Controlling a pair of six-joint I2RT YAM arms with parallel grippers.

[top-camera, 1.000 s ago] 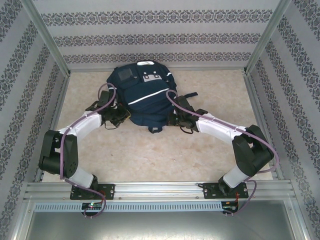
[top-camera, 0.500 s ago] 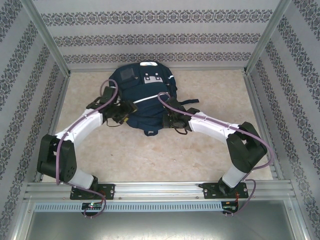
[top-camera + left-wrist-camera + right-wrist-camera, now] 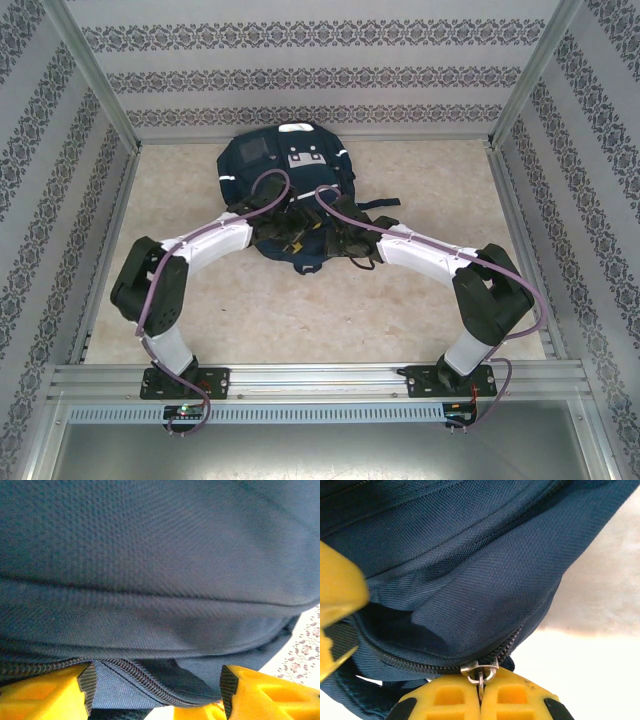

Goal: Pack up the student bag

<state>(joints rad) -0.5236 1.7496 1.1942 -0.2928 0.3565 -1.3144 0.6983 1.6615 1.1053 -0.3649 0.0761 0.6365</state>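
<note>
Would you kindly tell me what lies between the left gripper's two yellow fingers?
In the left wrist view, the student bag's navy fabric and a stretch of its zipper lie between the fingers of the open left gripper.

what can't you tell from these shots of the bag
- Contents of the student bag: every view, fabric covers them.
- Whether the left gripper touches the fabric: left wrist, fingers cut off at bottom edge.
- How far the zipper is open: right wrist, folds hide the track beyond the right gripper.

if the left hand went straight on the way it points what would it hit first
The student bag: its navy fabric sits right ahead of the open left hand, seemingly very close.
</note>
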